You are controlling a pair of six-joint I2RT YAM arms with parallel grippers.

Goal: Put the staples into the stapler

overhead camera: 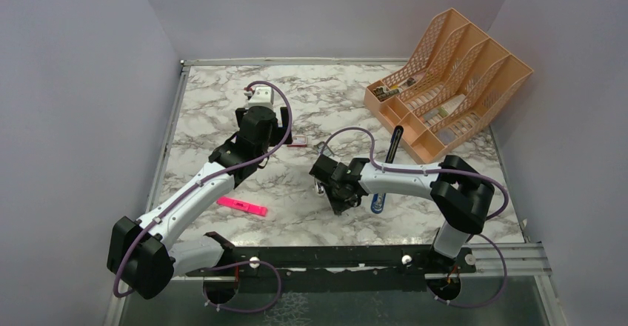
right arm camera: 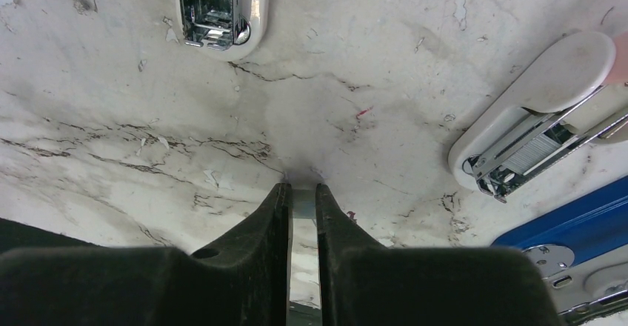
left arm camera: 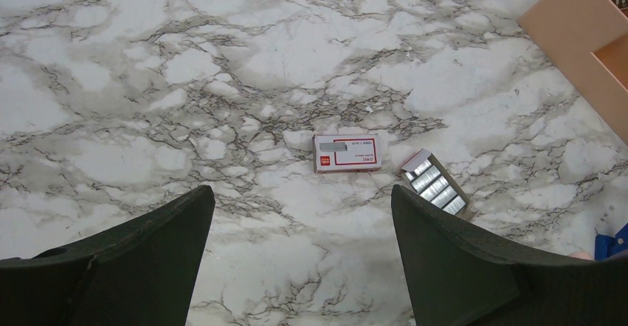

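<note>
The staples (right arm camera: 303,230) show as a thin silver-grey strip seen edge-on, pinched between the fingers of the right hand (right arm camera: 301,189), its far end at or just above the marble worktop (right arm camera: 370,81). The stapler (right arm camera: 529,111) lies on the worktop to the right of that strip and apart from it. It is white-shelled and swung open, its chrome magazine bared with a ribbed grey row inside. More silver strips (left arm camera: 437,187) lie side by side in a small open tray (left arm camera: 415,160) just beside a red-and-white box (left arm camera: 346,152).
</note>
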